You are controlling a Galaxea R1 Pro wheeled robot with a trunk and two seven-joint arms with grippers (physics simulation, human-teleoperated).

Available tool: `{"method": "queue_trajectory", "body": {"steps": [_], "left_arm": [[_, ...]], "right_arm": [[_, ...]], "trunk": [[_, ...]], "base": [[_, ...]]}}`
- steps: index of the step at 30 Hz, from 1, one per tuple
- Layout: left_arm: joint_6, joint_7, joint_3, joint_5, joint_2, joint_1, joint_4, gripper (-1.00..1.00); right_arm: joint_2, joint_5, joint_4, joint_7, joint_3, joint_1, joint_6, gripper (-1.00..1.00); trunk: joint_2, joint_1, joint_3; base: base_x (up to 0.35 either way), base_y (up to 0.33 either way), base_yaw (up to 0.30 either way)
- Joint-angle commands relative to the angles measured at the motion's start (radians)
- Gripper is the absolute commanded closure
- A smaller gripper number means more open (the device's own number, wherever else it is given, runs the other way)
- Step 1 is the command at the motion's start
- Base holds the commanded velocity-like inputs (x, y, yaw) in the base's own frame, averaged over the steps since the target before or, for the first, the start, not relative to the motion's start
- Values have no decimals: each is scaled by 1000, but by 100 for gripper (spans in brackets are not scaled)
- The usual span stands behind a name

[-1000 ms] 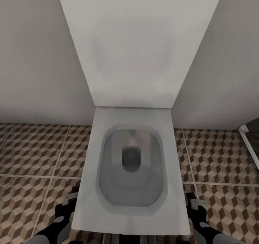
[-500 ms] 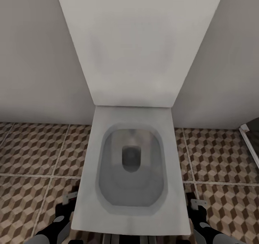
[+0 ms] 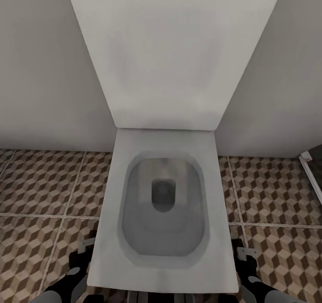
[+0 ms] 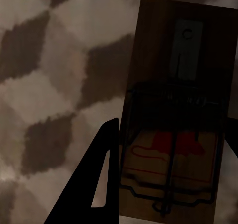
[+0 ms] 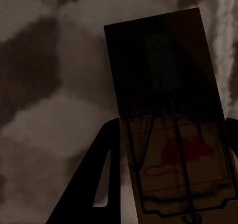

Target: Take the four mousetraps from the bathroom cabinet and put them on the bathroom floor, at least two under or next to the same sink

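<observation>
In the left wrist view a mousetrap (image 4: 173,125), a small brown board with a wire bar and a red mouse print, sits between two dark fingers (image 4: 101,184) over the bathroom floor (image 4: 54,85). The right wrist view shows a second mousetrap (image 5: 168,120) held the same way between that gripper's fingers (image 5: 101,179). Seen from the head, my left gripper (image 3: 82,256) and right gripper (image 3: 245,257) hang low over the patterned bathroom floor (image 3: 40,191), one on each side of a toilet. The cabinet and the sink are out of view.
A white toilet (image 3: 163,204) with its lid raised against the pale wall (image 3: 40,70) stands straight ahead, between my arms. A dark framed panel edge (image 3: 311,171) shows at the far right. Open tiled floor lies on both sides of the toilet.
The whole head view has shifted slightly, with the toilet a touch larger, so the camera moved. Both grippers keep their places beside the bowl.
</observation>
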Motion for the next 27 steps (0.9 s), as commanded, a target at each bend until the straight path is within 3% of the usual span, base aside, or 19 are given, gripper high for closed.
{"method": "queue_trajectory", "body": {"steps": [1,24,27], "left_arm": [[-2,10,-9,6,0,0,0,100],[-2,10,-9,6,0,0,2,100],[-2,10,-9,6,0,0,2,100]], "right_arm": [[0,10,3,-3,-6,-1,-4,100],[2,16,3,-3,-6,-1,2,100],[1,16,3,-3,-6,-1,2,100]], "trunk": [[0,0,-1],[0,0,-1],[-1,1,-12]], "base": [[0,0,0],[0,0,0],[0,0,0]]}}
